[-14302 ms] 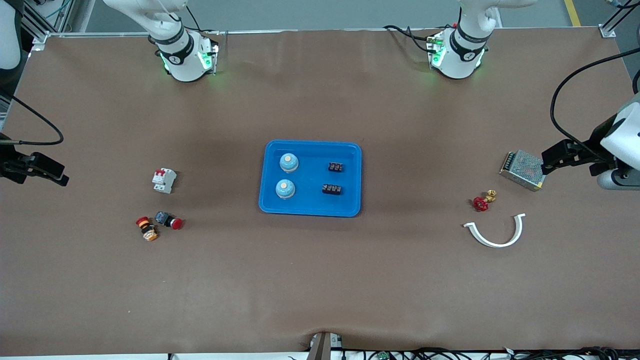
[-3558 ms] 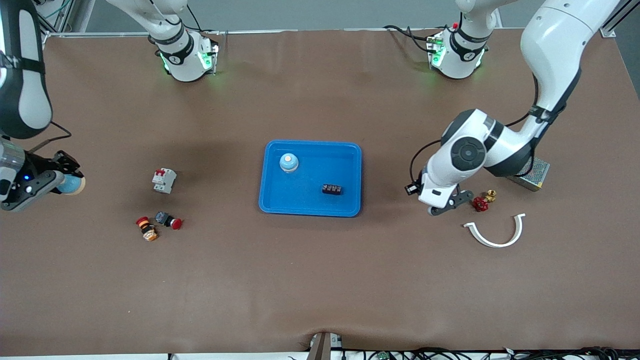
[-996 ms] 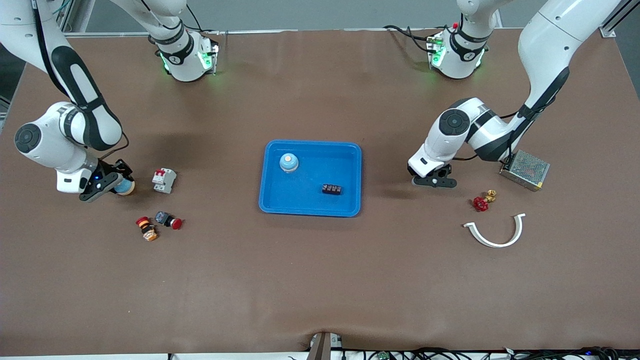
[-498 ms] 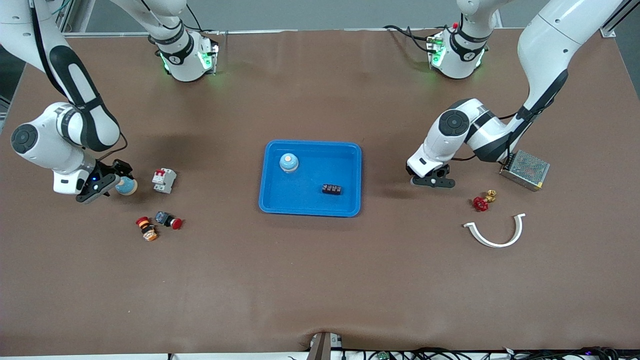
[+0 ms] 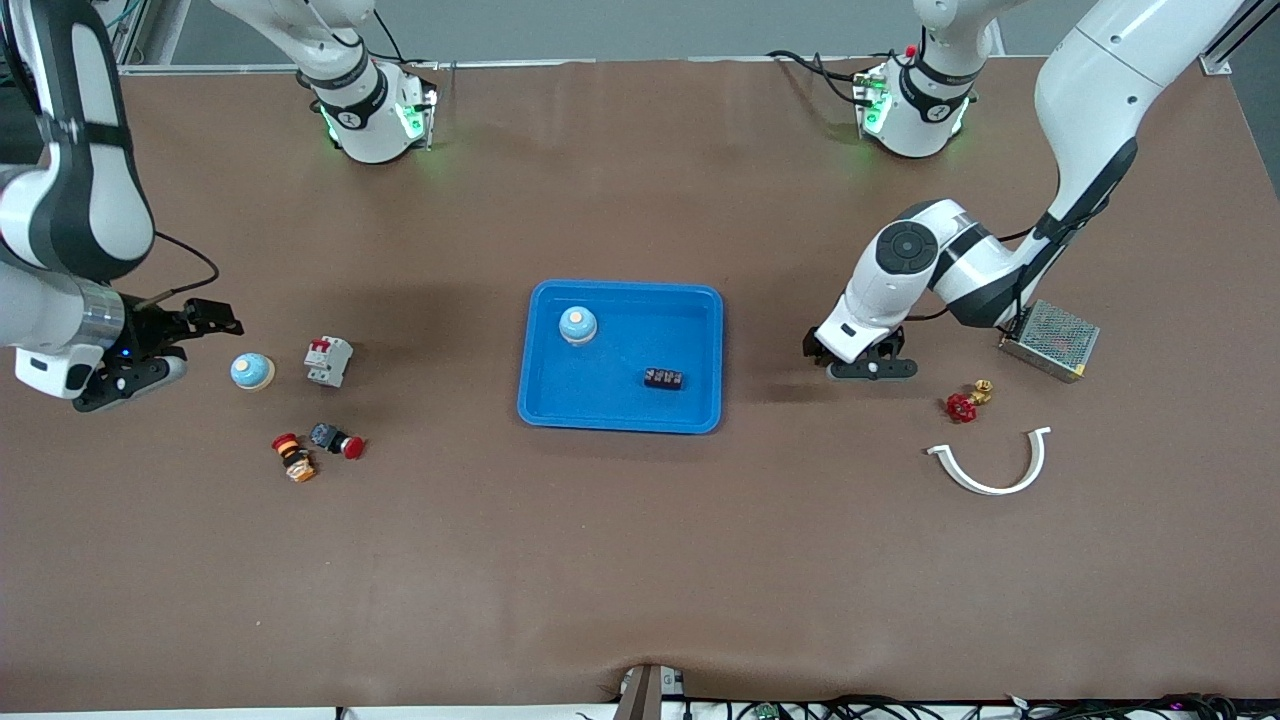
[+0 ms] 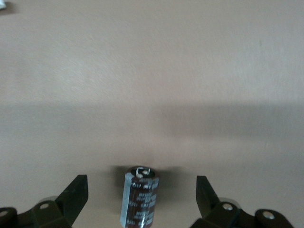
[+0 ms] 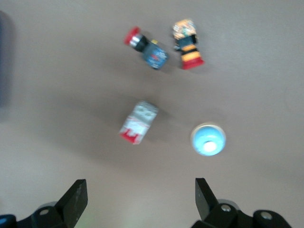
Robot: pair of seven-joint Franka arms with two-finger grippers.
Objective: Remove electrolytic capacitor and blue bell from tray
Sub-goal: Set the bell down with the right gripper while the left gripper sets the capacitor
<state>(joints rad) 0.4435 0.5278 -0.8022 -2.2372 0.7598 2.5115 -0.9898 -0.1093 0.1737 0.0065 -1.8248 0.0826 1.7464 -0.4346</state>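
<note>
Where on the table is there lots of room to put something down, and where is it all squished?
The big bare stretch of table nearer the front camera than the tray is free. So is the strip between the tray and the robot bases. It is crowded around the bell, breaker and buttons, and by the valve and white clip.

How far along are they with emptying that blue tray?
Looks done: one blue bell stands on the table beside the white breaker, clear of the open right gripper. In hand: the left gripper is open around an upright capacitor on the table, off the tray. Left: a second bell and a black part lie in the tray; whether they must go too, I cannot tell.
</note>
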